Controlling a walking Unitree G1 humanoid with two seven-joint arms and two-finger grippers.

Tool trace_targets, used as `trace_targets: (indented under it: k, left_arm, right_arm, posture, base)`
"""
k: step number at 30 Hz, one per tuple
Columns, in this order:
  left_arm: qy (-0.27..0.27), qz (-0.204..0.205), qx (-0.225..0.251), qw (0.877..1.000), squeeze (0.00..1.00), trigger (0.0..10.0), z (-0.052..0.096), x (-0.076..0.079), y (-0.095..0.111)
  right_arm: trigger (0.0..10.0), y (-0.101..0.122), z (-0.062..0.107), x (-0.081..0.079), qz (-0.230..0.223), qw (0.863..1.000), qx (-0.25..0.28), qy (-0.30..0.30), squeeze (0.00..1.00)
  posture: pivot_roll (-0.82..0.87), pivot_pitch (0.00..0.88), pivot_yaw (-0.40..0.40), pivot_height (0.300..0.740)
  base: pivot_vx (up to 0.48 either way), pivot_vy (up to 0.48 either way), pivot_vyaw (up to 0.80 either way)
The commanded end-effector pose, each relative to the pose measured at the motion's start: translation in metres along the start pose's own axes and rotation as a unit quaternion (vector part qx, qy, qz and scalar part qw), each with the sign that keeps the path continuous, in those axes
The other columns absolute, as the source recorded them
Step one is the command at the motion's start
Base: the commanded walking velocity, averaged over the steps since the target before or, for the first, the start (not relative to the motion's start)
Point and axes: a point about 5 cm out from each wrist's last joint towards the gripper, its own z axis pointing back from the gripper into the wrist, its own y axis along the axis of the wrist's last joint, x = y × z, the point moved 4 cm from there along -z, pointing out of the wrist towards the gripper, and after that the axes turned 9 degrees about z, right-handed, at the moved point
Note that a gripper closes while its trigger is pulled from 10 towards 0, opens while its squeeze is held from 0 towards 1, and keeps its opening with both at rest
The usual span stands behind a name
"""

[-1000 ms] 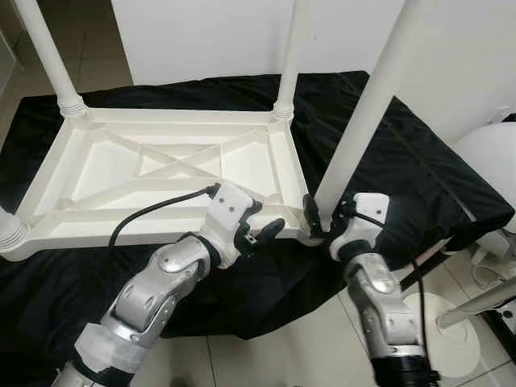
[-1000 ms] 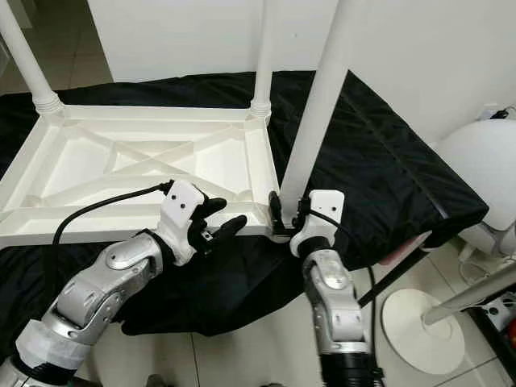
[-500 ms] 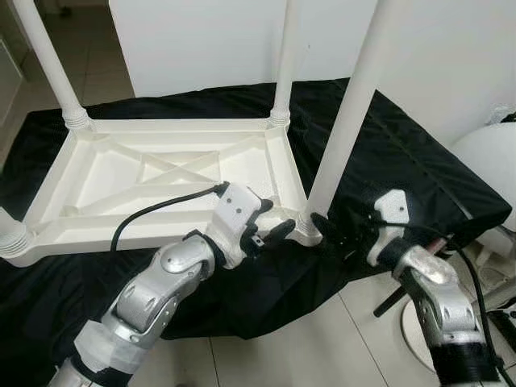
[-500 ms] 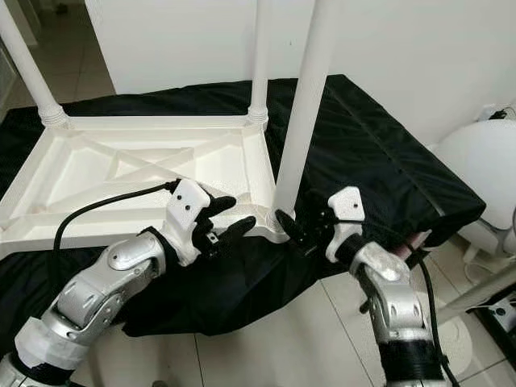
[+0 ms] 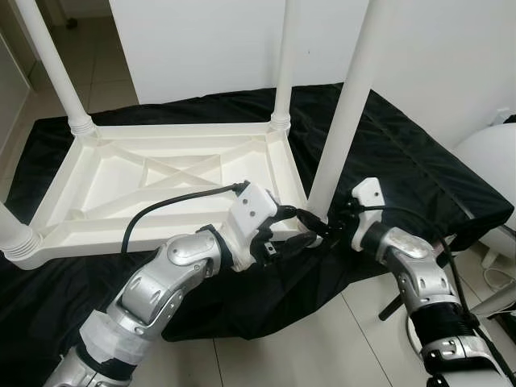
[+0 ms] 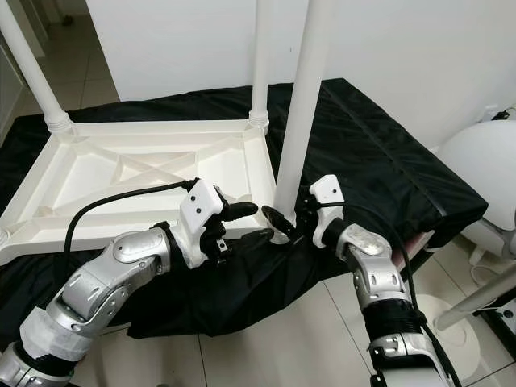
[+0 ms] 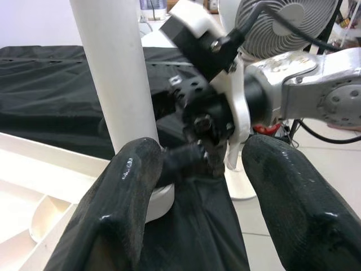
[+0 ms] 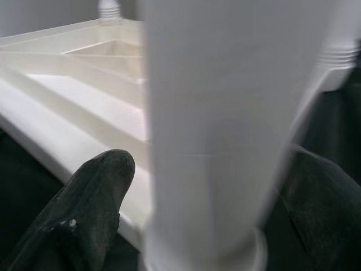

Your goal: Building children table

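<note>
A white plastic children's table (image 5: 161, 173) lies upside down on a black cloth (image 5: 419, 169) spread over a raised surface, its ribbed underside facing up and its white legs pointing upward; one leg stands at the far left corner (image 5: 55, 68), another at the far right corner (image 5: 284, 64), and the ridged base of a third shows at the near left corner (image 5: 14, 234); the near right leg (image 5: 347, 113) rises from the corner closest to the robot, where both arms meet. The right gripper (image 6: 284, 222) sits at the foot of this leg, and in the right wrist view its black fingers (image 8: 84, 209) stand apart with the white leg (image 8: 220, 124) between them, one finger on each side; whether they press against the leg cannot be told. The left gripper (image 5: 300, 230) reaches in from the left along the table's near edge to the same corner; its fingers (image 7: 118, 209) are spread apart in the left wrist view with nothing held between them, one finger close to the base of the leg (image 7: 115, 73) and the right gripper's black fingertips (image 7: 194, 155) lying in the gap ahead. A black cable (image 5: 173, 205) loops from the left wrist over the table's rim. Pale tiled floor (image 5: 339, 339) shows below the cloth's hanging edge; a rounded white object (image 5: 492, 157) stands off to the right beside the cloth, and a white wall (image 5: 201, 40) rises behind the table.
</note>
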Motion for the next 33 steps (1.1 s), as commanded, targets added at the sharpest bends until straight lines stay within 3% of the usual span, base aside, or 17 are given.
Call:
trace_targets:
  k: [1,2,3,4,12,13,14,15,17,20,22,23,24,26,31,32,33]
  left_arm:
    - [-0.023,-0.002,-0.012,1.0,0.0,10.0,0.001,0.005,-0.005]
    - [-0.026,-0.006,-0.016,1.0,0.0,10.0,0.002,0.005,-0.007]
    - [-0.026,-0.006,-0.016,1.0,0.0,10.0,0.002,0.005,-0.007]
    - [-0.027,-0.01,-0.021,0.999,0.0,10.0,0.003,0.005,-0.009]
    - [-0.015,-0.028,-0.024,0.999,0.0,10.0,0.004,-0.002,-0.014]
    - [-0.011,-0.038,-0.028,0.999,0.0,10.0,0.004,-0.005,-0.015]
    - [-0.011,-0.038,-0.028,0.999,0.0,10.0,0.004,-0.005,-0.015]
    - [-0.008,-0.039,-0.027,0.999,0.0,10.0,0.004,-0.007,-0.014]
    - [0.005,-0.029,-0.012,1.0,0.0,10.0,0.004,-0.01,-0.006]
    - [0.015,-0.016,-0.01,1.0,0.0,10.0,0.004,-0.012,-0.007]
    - [0.015,-0.016,-0.01,1.0,0.0,10.0,0.004,-0.012,-0.007]
    - [0.014,-0.012,-0.011,1.0,0.0,10.0,0.004,-0.011,-0.008]
    - [0.006,-0.012,-0.012,1.0,0.0,10.0,0.004,-0.006,-0.01]
    - [0.004,-0.013,-0.012,1.0,0.0,10.0,0.004,-0.004,-0.01]
    - [0.004,-0.014,-0.012,1.0,0.0,10.0,0.004,-0.004,-0.011]
    - [0.005,-0.013,-0.011,1.0,0.0,10.0,0.004,-0.004,-0.011]
    - [0.005,-0.013,-0.011,1.0,0.0,10.0,0.004,-0.004,-0.011]
  right_arm:
    - [5.8,-0.003,-0.003,-0.004,0.005,1.0,-0.003,0.017,0.0]
    - [4.0,-0.004,-0.005,-0.005,0.006,1.0,-0.005,0.022,0.0]
    - [4.0,-0.004,-0.005,-0.005,0.006,1.0,-0.005,0.022,0.0]
    - [0.0,-0.004,-0.007,-0.005,0.005,1.0,-0.002,0.026,0.0]
    - [0.0,-0.007,-0.001,0.004,-0.002,1.0,0.0,0.001,0.0]
    - [2.7,-0.009,0.0,0.005,0.001,1.0,-0.006,-0.007,0.0]
    - [2.7,-0.009,0.0,0.005,0.001,1.0,-0.006,-0.007,0.0]
    - [10.0,-0.01,0.0,0.006,-0.002,1.0,-0.009,-0.012,0.0]
    - [10.0,0.0,0.001,0.007,-0.028,0.998,0.021,-0.049,0.0]
    - [10.0,0.0,0.003,0.011,-0.016,0.993,0.005,-0.116,0.0]
    - [10.0,0.0,0.003,0.011,-0.016,0.993,0.005,-0.116,0.0]
    - [10.0,0.001,0.004,0.012,-0.024,0.989,0.008,-0.144,0.0]
    - [10.0,0.011,0.005,0.001,-0.058,0.977,0.038,-0.201,0.0]
    - [10.0,0.014,0.006,-0.003,-0.076,0.968,0.048,-0.235,0.0]
    - [10.0,0.016,0.006,-0.006,-0.085,0.962,0.053,-0.255,0.0]
    - [10.0,0.012,0.006,-0.01,-0.103,0.947,0.037,-0.303,0.0]
    - [10.0,0.012,0.006,-0.01,-0.103,0.947,0.037,-0.303,0.0]
  posture:
    - [-0.09,0.0,0.03,0.74]
    - [-0.08,0.0,0.027,0.74]
    - [-0.08,0.0,0.027,0.74]
    - [-0.08,0.0,0.02,0.74]
    - [-0.06,0.008,-0.025,0.74]
    - [-0.06,0.011,-0.029,0.74]
    - [-0.06,0.011,-0.029,0.74]
    - [-0.06,0.013,-0.028,0.74]
    - [-0.06,0.018,-0.034,0.74]
    - [-0.07,0.023,-0.033,0.74]
    - [-0.07,0.023,-0.033,0.74]
    - [-0.07,0.026,-0.037,0.74]
    - [-0.06,0.033,-0.038,0.74]
    - [-0.06,0.033,-0.036,0.74]
    - [-0.06,0.033,-0.036,0.74]
    - [-0.07,0.041,-0.027,0.74]
    - [-0.07,0.041,-0.027,0.74]
  base:
    - [0.0,0.0,0.0]
    - [0.0,0.0,0.0]
    - [0.0,0.0,0.0]
    - [0.0,0.0,0.0]
    - [0.0,0.0,0.0]
    - [0.0,0.0,0.0]
    - [0.0,0.0,0.0]
    - [0.0,0.0,0.0]
    - [0.0,0.0,0.0]
    - [0.0,0.0,0.0]
    - [0.0,0.0,0.0]
    - [0.0,0.0,0.0]
    - [0.0,0.0,0.0]
    - [0.0,0.0,0.0]
    - [0.0,0.0,0.0]
    - [0.0,0.0,0.0]
    - [0.0,0.0,0.0]
